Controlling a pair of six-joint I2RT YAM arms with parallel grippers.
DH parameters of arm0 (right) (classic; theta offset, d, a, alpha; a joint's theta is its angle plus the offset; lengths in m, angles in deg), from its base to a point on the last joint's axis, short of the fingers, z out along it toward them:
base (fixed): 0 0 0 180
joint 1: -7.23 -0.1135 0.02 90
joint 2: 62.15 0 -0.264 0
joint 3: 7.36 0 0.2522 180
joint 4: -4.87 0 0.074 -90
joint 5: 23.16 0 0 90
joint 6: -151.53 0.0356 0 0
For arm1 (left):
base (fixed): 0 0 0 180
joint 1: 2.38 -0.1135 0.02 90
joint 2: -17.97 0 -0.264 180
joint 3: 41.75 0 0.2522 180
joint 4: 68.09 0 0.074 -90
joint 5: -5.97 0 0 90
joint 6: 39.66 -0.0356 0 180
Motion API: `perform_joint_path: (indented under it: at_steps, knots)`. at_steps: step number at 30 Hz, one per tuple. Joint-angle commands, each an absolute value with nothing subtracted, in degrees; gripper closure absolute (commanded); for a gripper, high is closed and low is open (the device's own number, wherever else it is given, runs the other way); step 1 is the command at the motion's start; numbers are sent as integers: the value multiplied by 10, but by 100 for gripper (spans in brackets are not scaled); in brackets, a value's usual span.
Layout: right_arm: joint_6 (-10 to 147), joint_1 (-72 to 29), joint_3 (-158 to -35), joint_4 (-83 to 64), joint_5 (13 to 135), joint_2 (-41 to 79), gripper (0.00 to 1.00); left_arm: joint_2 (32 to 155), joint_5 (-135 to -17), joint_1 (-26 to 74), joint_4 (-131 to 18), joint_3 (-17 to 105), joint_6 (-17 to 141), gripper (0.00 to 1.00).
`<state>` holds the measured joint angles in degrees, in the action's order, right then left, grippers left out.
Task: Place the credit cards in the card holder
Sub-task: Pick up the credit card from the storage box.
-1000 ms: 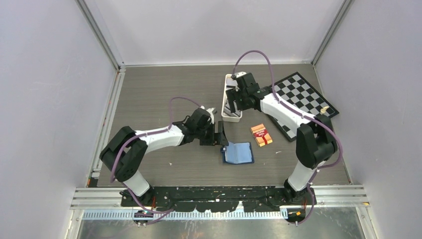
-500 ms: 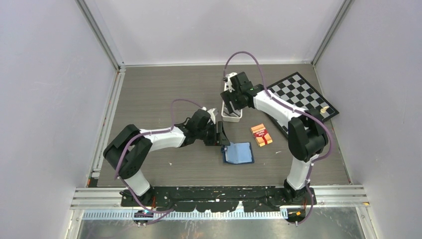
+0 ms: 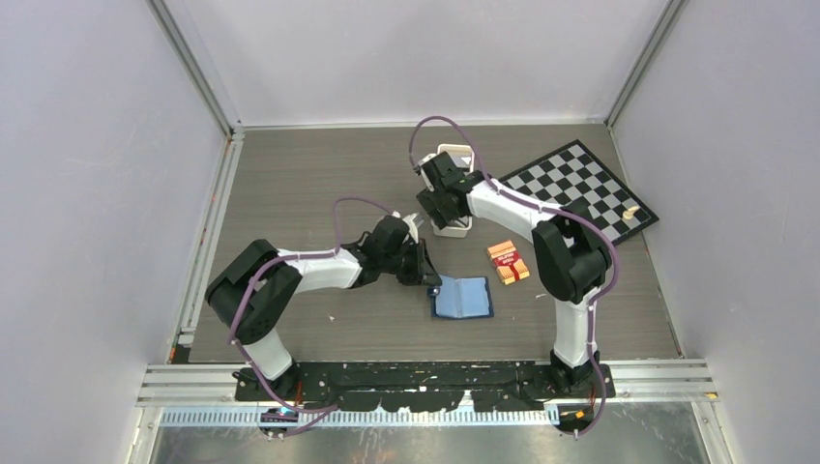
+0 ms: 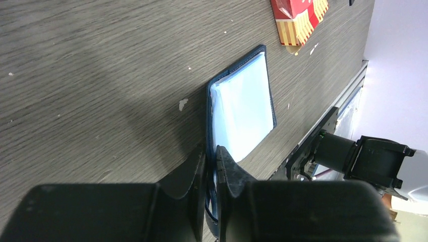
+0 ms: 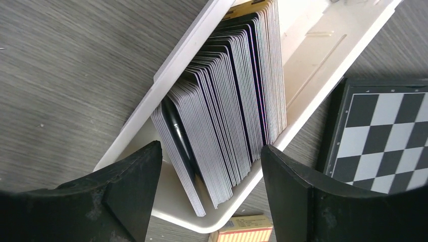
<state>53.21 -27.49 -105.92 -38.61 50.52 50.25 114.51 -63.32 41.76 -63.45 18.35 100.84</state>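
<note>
The card holder [image 3: 462,298] lies open on the table, its light blue inside [image 4: 242,111] facing up. My left gripper [image 3: 424,269] is at its left edge, shut on the thin dark navy flap [image 4: 211,166], which runs up between the two fingers. The credit cards [image 5: 227,116], several grey, black and white ones, stand on edge in a leaning stack inside the white tray [image 5: 323,60]. My right gripper [image 5: 211,148] hangs open just above the near end of that stack, one finger on each side, touching nothing. From above, it [image 3: 437,208] covers most of the tray [image 3: 453,230].
A red-orange banded pack [image 3: 508,262] lies right of the card holder, just in front of the tray. A chessboard [image 3: 580,188] with a small pale piece on it sits at the back right, against the tray's right side.
My left gripper has closed on the card holder's raised flap and shifted slightly right. The right arm has come down over the tray, still open.
</note>
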Motion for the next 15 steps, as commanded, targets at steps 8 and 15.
perform_joint_path:
  at_steps: [8,15]
  knots:
    - [489,-296,-1075,-366,392,507,34,1142,-625,420,-671,173,1015,97]
    - [485,-298,-1074,-362,380,490,45,1139,-627,420,-670,170,1015,100]
